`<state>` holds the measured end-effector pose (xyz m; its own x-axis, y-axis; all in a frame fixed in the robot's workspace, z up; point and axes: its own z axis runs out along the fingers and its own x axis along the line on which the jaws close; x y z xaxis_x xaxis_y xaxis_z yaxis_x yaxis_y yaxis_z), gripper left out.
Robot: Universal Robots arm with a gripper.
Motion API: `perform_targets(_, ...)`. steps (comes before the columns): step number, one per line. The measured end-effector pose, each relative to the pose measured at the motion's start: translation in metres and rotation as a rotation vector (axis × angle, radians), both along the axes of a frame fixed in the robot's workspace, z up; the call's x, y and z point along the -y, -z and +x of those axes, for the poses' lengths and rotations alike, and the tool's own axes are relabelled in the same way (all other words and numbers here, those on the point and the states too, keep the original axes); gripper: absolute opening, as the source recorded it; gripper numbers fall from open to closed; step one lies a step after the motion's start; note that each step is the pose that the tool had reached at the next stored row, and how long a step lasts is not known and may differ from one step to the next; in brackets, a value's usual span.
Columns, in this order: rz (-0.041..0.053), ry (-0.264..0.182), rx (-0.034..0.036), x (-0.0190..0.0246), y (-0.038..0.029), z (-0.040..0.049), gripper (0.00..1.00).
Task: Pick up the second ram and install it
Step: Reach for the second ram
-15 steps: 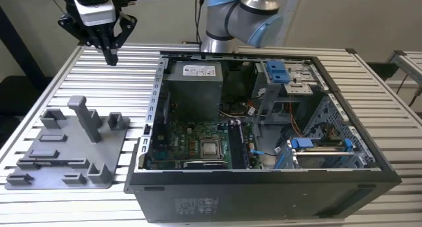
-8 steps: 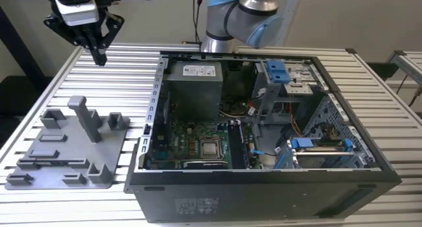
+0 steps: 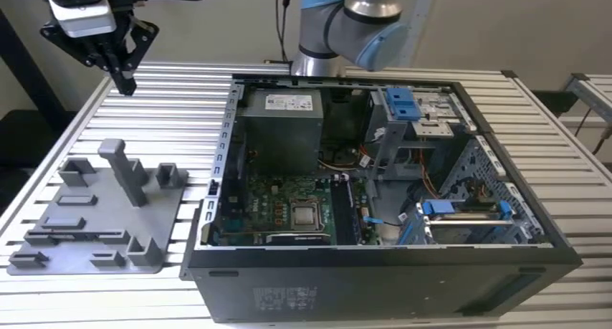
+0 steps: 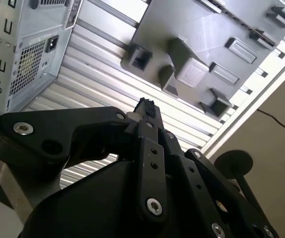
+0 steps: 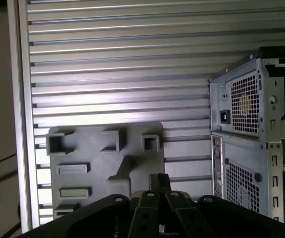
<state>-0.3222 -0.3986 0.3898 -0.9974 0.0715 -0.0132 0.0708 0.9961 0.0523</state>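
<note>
My gripper [image 3: 125, 87] hangs high over the back of the slatted table, at the exterior view's left, beyond the grey fixture tray [image 3: 86, 225]. Its dark fingers point down and are shut together with nothing between them. In both wrist views the fingertips [image 4: 147, 106] [image 5: 159, 179] meet beside the tray [image 4: 206, 29] [image 5: 97, 163], whose blocks, posts and pockets hold nothing but a thin dark ram stick. The second ram is in view, in the tray's long holder. The open computer case [image 3: 383, 286] lies at the exterior view's right, its green motherboard [image 3: 277, 207] exposed; dark narrow slots [image 3: 346, 211] run beside the processor socket.
The arm's base and elbow [image 3: 354, 21] rise behind the case. Inside the case are a power supply [image 3: 282, 128], blue drive clips [image 3: 402, 103] and cables. A tall post [image 3: 125, 170] sticks up from the tray. The case's rear wall [image 5: 246, 99] [image 4: 28, 54] is close by.
</note>
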Motion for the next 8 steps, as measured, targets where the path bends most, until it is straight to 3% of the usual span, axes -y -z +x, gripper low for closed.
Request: perform_targets(8, 0.0003, 0.000, -0.0001, 0.0000, 0.0008, -0.0233, 0.11)
